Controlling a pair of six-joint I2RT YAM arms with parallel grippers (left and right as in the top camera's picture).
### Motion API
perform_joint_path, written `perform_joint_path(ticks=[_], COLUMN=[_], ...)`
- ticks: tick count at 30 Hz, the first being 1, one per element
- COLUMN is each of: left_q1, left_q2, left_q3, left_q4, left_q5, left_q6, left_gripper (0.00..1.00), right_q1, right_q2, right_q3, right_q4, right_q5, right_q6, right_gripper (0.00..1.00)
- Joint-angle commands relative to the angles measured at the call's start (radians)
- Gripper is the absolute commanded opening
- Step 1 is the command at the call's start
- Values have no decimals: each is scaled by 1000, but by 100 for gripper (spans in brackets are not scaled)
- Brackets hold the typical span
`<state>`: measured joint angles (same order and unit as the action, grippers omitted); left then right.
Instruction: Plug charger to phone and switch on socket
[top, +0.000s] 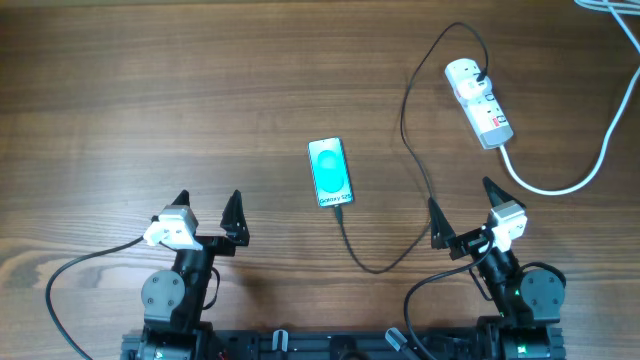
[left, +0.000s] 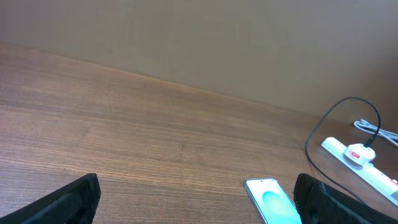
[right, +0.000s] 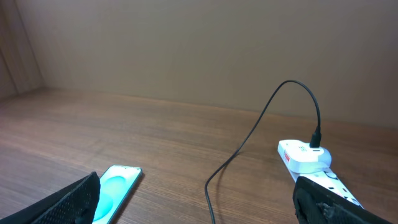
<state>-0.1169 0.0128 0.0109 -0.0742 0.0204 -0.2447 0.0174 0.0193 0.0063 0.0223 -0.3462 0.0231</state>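
The phone (top: 330, 172) lies face up mid-table, its teal screen lit. The charger (top: 419, 165), a thin black cable, runs from a white adapter on the socket (top: 478, 102) at the back right, loops down and ends at the phone's near edge; I cannot tell whether its plug is inserted. My left gripper (top: 208, 205) stands open at the front left, nothing between its fingers. My right gripper (top: 462, 200) stands open at the front right, beside the cable. The left wrist view shows the phone (left: 270, 199) by the right finger. In the right wrist view the phone (right: 115, 186), cable (right: 249, 143) and socket (right: 308, 158) lie ahead.
A thick white cord (top: 565, 185) curves from the socket's near end up to the back right corner. The bare wooden table (top: 150, 100) stretches to the left and back. A plain wall rises behind the table in both wrist views.
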Motion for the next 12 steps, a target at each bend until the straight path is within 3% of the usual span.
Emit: perform_joint_path(ticks=[1, 12], left_q1=[-4, -4], left_q2=[-6, -6], left_q3=[-5, -5], left_q4=[-2, -2], left_q5=[1, 1], left_q6=[3, 2], left_gripper=[100, 100], right_q1=[5, 5], right_q2=[-12, -12], right_q3=[-1, -1], right_q4=[5, 5], right_q5=[3, 3], right_q6=[13, 13], right_gripper=[100, 100])
